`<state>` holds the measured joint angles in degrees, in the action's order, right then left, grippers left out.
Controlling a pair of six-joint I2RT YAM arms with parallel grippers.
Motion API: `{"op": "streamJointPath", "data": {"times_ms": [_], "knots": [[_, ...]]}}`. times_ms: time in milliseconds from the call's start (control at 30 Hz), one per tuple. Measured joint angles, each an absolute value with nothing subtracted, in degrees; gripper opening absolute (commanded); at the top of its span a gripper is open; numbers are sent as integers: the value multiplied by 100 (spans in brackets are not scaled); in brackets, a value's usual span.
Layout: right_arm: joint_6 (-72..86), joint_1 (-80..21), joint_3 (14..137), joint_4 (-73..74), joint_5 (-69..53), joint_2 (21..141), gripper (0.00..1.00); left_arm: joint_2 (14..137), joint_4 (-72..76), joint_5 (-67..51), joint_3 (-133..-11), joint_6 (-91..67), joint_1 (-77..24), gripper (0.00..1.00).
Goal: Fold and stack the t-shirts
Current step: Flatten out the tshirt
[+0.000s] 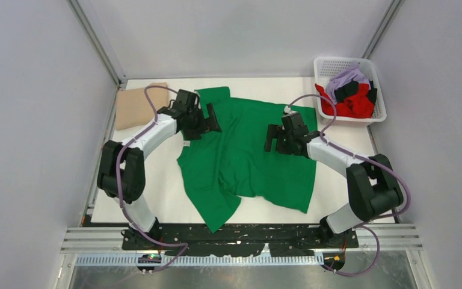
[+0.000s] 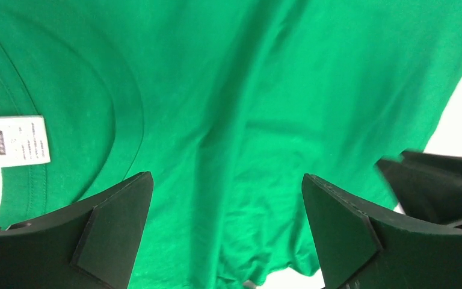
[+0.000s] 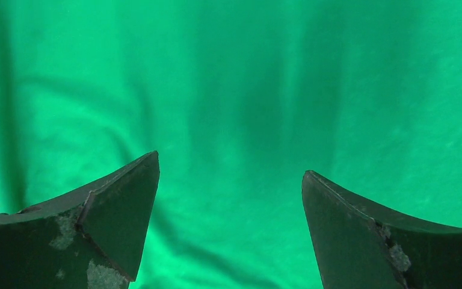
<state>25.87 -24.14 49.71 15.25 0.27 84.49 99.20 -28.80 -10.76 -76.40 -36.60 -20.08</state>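
Mostly flat, the green t-shirt (image 1: 246, 150) lies across the middle of the worktop (image 1: 156, 198), with soft creases running through the cloth and one rumpled corner reaching toward the near edge. Its neck opening faces the left side, where a small white label (image 2: 18, 140) shows inside the collar.

The left gripper (image 1: 201, 125) hangs over the collar end of the shirt. From the left wrist view, its fingers (image 2: 114, 223) stand wide apart with only green cloth seen between them, and they have hold of nothing. The right gripper (image 1: 272, 138) hangs over the shirt's right half. Its fingers (image 3: 114, 223) are also spread wide above the cloth and grip nothing.

A tan t-shirt (image 1: 133, 107) lies folded at the far left corner of the worktop, just beside the green one and apart from it. At the far right corner stands a white basket (image 1: 337, 63). Inside it are a red t-shirt (image 1: 352, 107), a lilac t-shirt (image 1: 346, 78) and a black t-shirt (image 1: 349, 90), bundled loosely together.
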Motion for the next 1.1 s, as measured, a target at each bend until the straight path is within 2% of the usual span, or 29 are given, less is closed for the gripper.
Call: {"op": "streamJointPath", "data": {"times_ms": [233,533,767,967,1100], "knots": [[2582,-1970,5450,1599,475,9594,95,10311,-2554,-1496,-6451,-3736,-2014,99],[2480,-1428,6254,1651,462,10278,95,10256,-2698,-1280,-6455,-3726,-1726,99],[2366,-1149,7067,1863,357,10871,95,10694,-3647,-412,-7212,-3544,-1487,99],[2257,-1107,7789,2038,355,11369,95,11391,-4038,-189,-8289,-3354,-1330,99],[2189,-1083,8020,2152,331,11480,95,11419,-4108,-178,-8722,-3179,-1299,99]]}}
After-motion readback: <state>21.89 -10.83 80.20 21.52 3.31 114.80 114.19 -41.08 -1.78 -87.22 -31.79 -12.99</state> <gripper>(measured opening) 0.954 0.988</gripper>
